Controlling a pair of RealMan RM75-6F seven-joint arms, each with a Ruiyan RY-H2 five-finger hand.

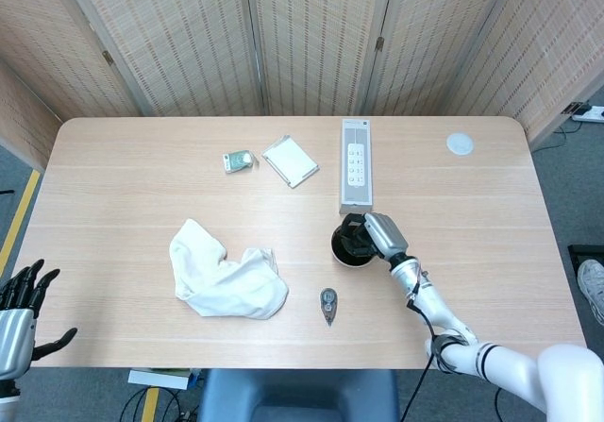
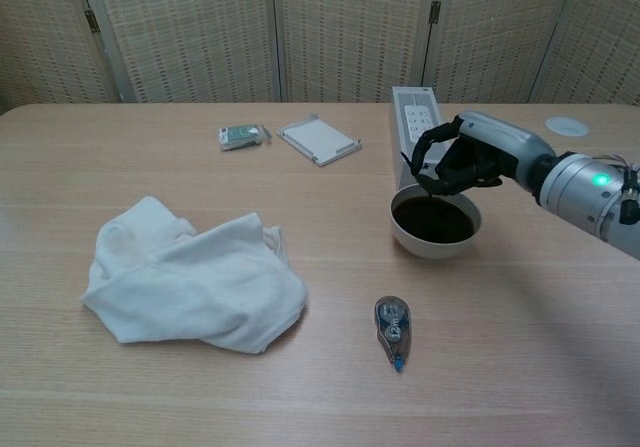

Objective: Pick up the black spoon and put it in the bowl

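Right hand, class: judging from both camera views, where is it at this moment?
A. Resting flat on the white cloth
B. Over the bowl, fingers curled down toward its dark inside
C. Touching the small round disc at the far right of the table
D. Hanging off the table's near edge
B. The right hand sits above the bowl, fingers curled around the thin black spoon pointing into it; the white cloth lies well away, untouched.

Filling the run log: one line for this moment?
right hand: holds black spoon over bowl | left hand: idle, fingers spread | spoon: not released
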